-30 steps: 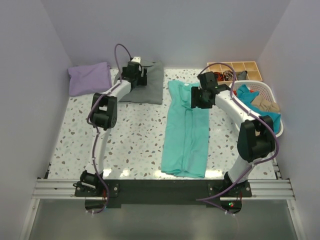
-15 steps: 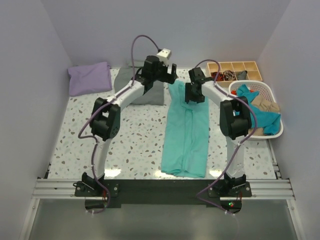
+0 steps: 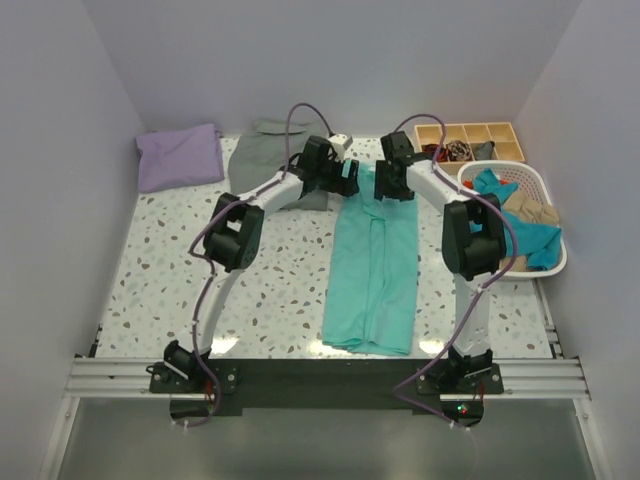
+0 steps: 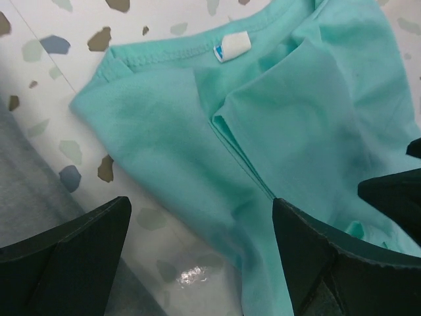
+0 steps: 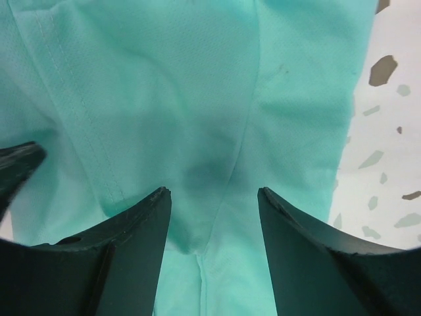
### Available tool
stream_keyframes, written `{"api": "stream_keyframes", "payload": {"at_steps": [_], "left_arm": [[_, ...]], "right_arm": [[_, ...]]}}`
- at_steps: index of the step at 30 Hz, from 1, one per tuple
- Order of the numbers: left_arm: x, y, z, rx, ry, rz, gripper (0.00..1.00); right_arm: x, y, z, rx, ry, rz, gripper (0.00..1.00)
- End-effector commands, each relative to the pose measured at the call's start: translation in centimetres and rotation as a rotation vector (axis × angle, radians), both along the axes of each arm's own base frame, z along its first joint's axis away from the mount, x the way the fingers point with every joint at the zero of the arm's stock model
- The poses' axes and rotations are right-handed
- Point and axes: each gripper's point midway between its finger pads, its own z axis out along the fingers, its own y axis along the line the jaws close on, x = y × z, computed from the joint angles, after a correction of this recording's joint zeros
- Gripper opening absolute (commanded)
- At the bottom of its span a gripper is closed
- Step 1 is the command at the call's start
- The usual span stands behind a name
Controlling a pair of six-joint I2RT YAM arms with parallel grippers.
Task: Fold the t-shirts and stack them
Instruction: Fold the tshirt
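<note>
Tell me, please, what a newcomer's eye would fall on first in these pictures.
The turquoise t-shirt stands out first, folded into a long narrow strip down the middle of the table. The left claw and right claw, both open, hover over its collar end on the far side. A lavender shirt lies folded in the far left corner.

Light falls evenly from overhead, bright and soft, so the speckled white worktop (image 3: 270, 280) shows only faint shadows under my arms. In my left wrist view a small glare spot shines on it between the dark fingers of my left hand (image 4: 200, 217), which look slightly soft near the lens. Under my right hand (image 5: 214, 194) a dim shadow darkens the sharply focused turquoise-green soft cloth t-shirt (image 5: 197, 79).
</note>
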Motion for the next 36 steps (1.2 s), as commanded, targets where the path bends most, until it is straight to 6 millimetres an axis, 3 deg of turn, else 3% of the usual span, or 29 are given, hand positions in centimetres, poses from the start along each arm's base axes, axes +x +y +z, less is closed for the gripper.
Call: {"api": "stream_keyframes", "payload": {"at_steps": [1,5,6,11,13,14,15,19,28,30,31,32,34,36], "left_arm": [[-0.2,-2.2,2.4,-0.082,-0.007,-0.064,0.93],[-1.1,-2.8,3.6,-0.148,-0.027,-0.097,0.92],[-0.7,-2.8,5.5,-0.170,-0.072,-0.088,0.92],[-0.4,-2.0,7.8,-0.158,-0.120,-0.046,0.92],[0.2,-1.7,9.8,-0.169,-0.182,-0.015,0.90],[-0.2,-1.3,9.1,-0.163,-0.179,-0.006,0.91],[0.0,-1.3,10.7,-0.190,-0.220,-0.002,0.91],[-0.5,-2.3,11.2,-0.229,-0.220,-0.057,0.91],[-1.9,-5.7,6.0,-0.327,-0.044,-0.205,0.89],[-2.0,-5.7,4.5,-0.319,-0.007,-0.203,0.89],[-1.8,-5.8,4.7,-0.316,-0.010,-0.204,0.89],[-1.8,-5.5,3.3,-0.286,0.014,-0.190,0.88],[-1.2,-5.2,3.0,-0.254,0.006,-0.171,0.88],[-0.9,-4.1,1.3,-0.178,0.026,-0.128,0.88]], "right_arm": [[1.0,-2.0,4.9,-0.026,-0.121,-0.054,0.60],[0.6,-3.3,4.6,-0.038,-0.106,-0.069,0.60],[0.6,-3.5,4.7,-0.033,-0.109,-0.071,0.60],[-0.1,-3.8,4.0,-0.031,-0.092,-0.076,0.60],[-0.3,-4.0,3.5,-0.031,-0.081,-0.080,0.60],[-0.4,-4.0,3.3,-0.029,-0.078,-0.082,0.60],[-0.5,-4.1,3.1,-0.030,-0.074,-0.083,0.60],[-0.5,-4.0,2.0,-0.021,-0.053,-0.083,0.60],[0.0,-4.3,1.7,-0.025,-0.051,-0.092,0.60],[0.1,-4.5,2.0,-0.030,-0.058,-0.094,0.60],[0.2,-4.7,2.2,-0.030,-0.063,-0.098,0.60],[0.3,-4.8,2.4,-0.029,-0.067,-0.103,0.61],[0.6,-4.8,2.4,-0.023,-0.071,-0.103,0.61],[0.9,-4.7,2.3,-0.018,-0.069,-0.102,0.61]]}}
